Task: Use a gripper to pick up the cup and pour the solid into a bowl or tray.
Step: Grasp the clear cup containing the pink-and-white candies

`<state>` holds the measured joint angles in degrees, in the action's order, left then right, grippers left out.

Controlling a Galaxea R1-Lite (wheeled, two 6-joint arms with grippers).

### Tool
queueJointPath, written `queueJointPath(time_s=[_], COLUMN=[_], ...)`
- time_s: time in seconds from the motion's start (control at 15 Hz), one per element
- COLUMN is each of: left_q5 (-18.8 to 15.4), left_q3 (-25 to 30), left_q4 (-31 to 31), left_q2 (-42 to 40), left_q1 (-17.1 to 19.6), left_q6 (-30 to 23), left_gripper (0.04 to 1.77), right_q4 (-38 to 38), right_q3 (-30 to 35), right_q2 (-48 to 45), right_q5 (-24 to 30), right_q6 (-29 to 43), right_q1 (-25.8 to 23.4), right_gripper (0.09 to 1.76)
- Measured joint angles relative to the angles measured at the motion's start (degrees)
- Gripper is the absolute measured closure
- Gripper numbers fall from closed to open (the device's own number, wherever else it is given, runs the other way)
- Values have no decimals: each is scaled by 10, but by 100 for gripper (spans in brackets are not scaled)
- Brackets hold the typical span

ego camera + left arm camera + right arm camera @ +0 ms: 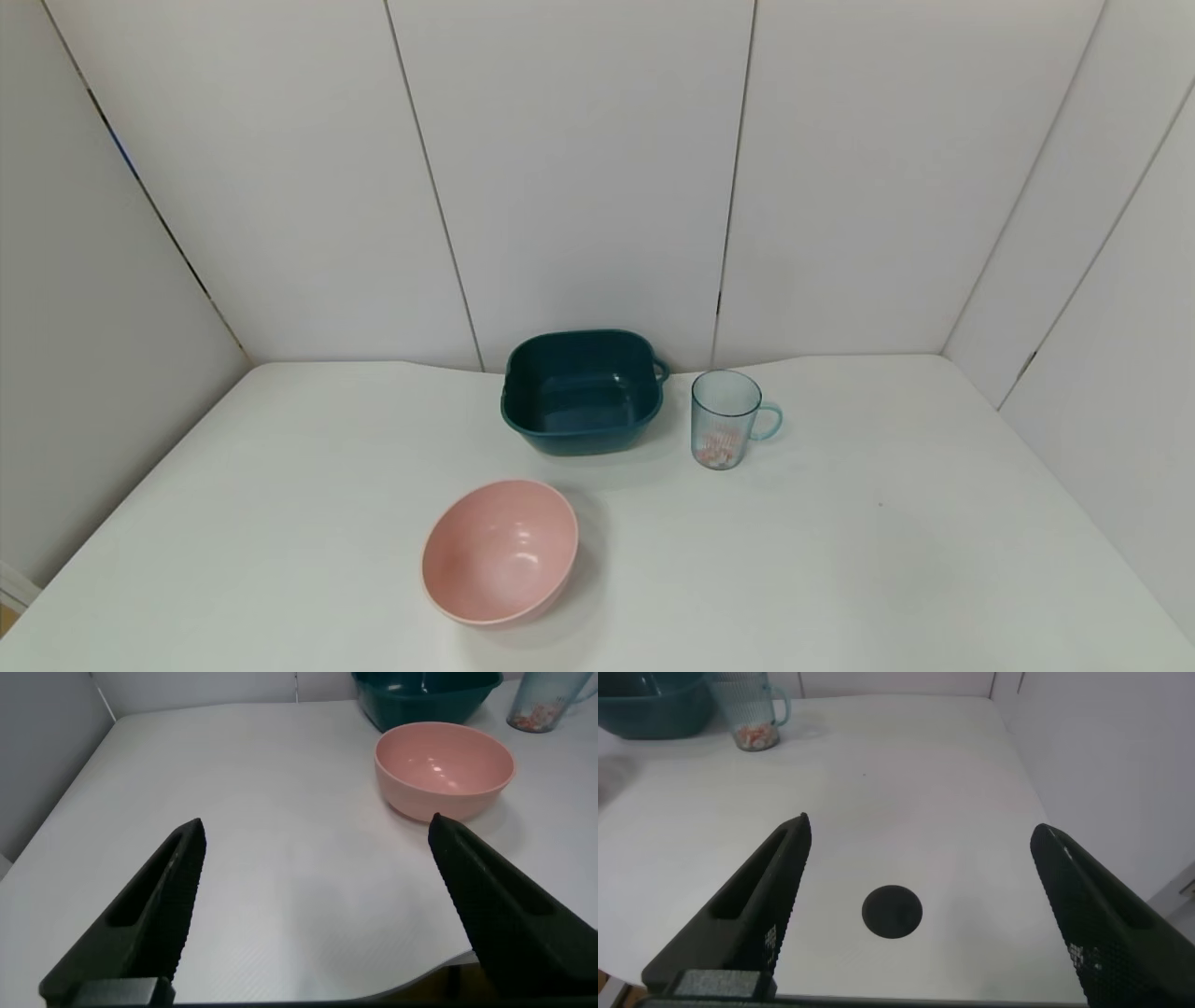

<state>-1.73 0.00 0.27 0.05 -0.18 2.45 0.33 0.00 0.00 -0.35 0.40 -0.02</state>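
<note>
The translucent light-blue ribbed cup (726, 419) stands upright on the white table, its loop handle pointing right, just right of the dark teal basin (583, 393). Orange-red and white round pieces (717, 449) lie in the cup's bottom. The cup also shows in the right wrist view (752, 714) and the left wrist view (545, 698). Neither gripper shows in the head view. My left gripper (318, 831) is open and empty above the table's near left part. My right gripper (920, 831) is open and empty above the table's near right part.
A round pink bowl (499, 551) sits in front of the basin, also in the left wrist view (445, 769). A black round hole (893, 912) marks the table under my right gripper. White panel walls enclose the table at the back and both sides.
</note>
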Motion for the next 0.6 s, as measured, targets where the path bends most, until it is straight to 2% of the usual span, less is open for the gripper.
queueJointPath(time_s=[0.27,0.6], left_q5=[0,0], left_q3=[0,0], left_q4=[0,0], left_q2=[0,0], left_q1=[0,0], left_q6=[0,0], left_gripper=[9,9], right_q4=[-4,-1], right_q3=[-1,-82], right_q2=[0,40], right_q5=[1,9], right_q6=[-1,-1], right_q1=[-1,2], right_gripper=[14,14])
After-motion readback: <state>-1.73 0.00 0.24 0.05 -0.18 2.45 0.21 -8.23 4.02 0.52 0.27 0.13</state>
